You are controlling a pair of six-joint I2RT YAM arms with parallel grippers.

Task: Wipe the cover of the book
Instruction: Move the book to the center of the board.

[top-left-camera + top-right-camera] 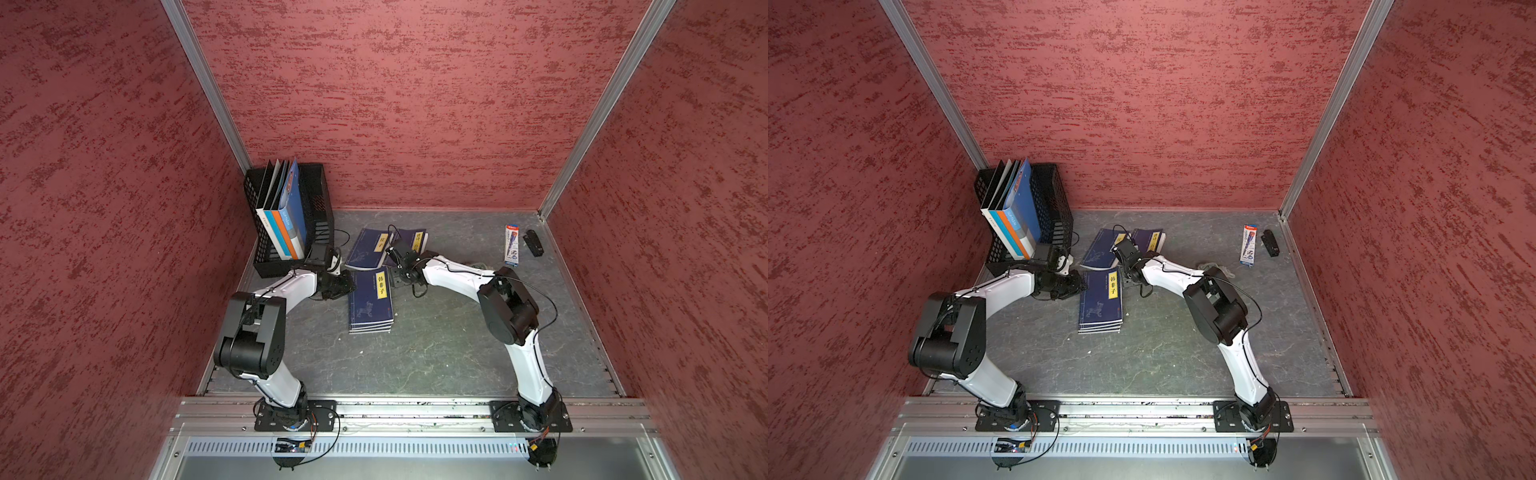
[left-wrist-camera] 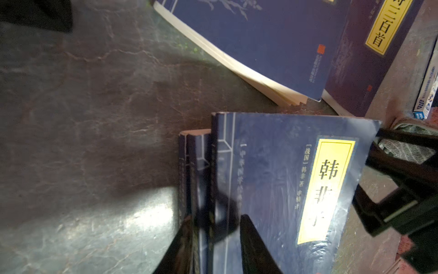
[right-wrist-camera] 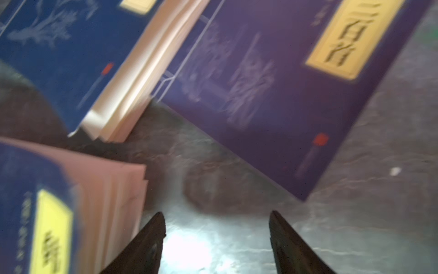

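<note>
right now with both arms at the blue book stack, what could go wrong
The right gripper is open and empty over the dark marbled tabletop; the grey cloth lies ungripped near it, so a wipe may start without it.
The left gripper straddles the spine edge of the stack of dark blue books with yellow title labels; a push there could slide the offset top book.
Both grippers flank that stack closely, so they might collide.

Right wrist view: motion-blurred; purple book (image 3: 272,95) print smeared.
Cloth (image 2: 400,147): mostly hidden behind right arm.
Left fingers (image 2: 256,246): cut by frame edge; grip unclear.
Black object (image 1: 533,243): far right, too small to identify.
</note>
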